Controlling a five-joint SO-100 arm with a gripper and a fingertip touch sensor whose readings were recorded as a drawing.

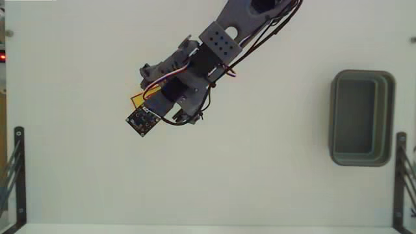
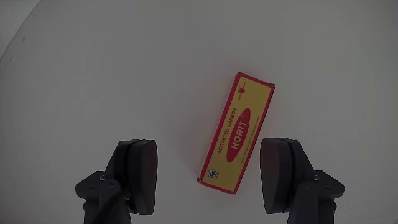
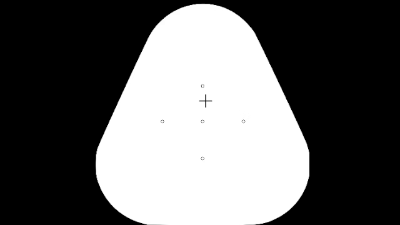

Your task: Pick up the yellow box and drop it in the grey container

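The yellow box (image 2: 239, 134), with its red oval label, lies flat on the white table, slanted from upper right to lower left in the wrist view. My gripper (image 2: 210, 149) hangs open above it. The left finger (image 2: 140, 174) is well clear of the box and the right finger (image 2: 281, 171) is nearer to it; neither touches. In the fixed view the gripper (image 1: 151, 97) and arm cover most of the box (image 1: 136, 101), so only a yellow corner shows. The grey container (image 1: 383, 117) stands far off at the right, with nothing in it.
The dark arm (image 1: 227, 39) reaches in from the top right of the fixed view. Black metal brackets stand at the left edge (image 1: 18, 175) and right edge (image 1: 400, 175) of the white table (image 1: 260, 182).
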